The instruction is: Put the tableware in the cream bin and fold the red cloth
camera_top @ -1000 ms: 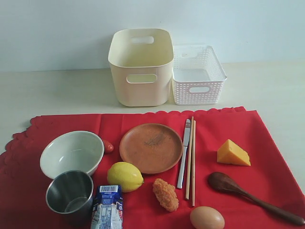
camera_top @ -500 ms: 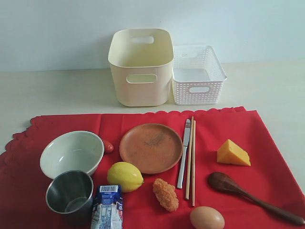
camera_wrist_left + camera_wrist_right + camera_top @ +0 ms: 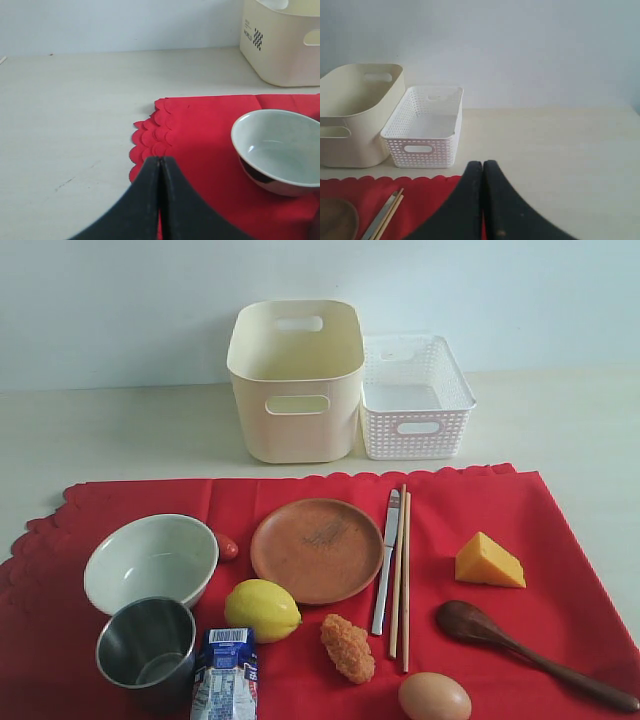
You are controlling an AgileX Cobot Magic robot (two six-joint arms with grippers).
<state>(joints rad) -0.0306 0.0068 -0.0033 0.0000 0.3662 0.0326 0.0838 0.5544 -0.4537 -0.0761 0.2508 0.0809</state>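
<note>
The red cloth [image 3: 300, 590] lies spread on the table. On it rest the pale bowl [image 3: 151, 561], steel cup [image 3: 146, 648], brown plate [image 3: 317, 549], silver knife [image 3: 386, 560], chopsticks [image 3: 401, 575] and dark wooden spoon [image 3: 520, 648]. The cream bin [image 3: 296, 380] stands empty behind the cloth. Neither gripper shows in the exterior view. My left gripper [image 3: 160, 161] is shut and empty above the cloth's scalloped corner [image 3: 155, 140], near the bowl [image 3: 280, 150]. My right gripper [image 3: 482, 165] is shut and empty short of the cloth's far edge [image 3: 395, 182], with the cream bin [image 3: 355, 115] off to the left.
A white lattice basket [image 3: 412, 397] stands right of the cream bin. Food lies on the cloth: lemon [image 3: 262, 610], milk carton [image 3: 225, 672], fried piece [image 3: 348, 647], egg [image 3: 434, 698], cheese wedge [image 3: 489, 561], a small red item [image 3: 228, 547]. Bare table [image 3: 120, 435] surrounds the cloth.
</note>
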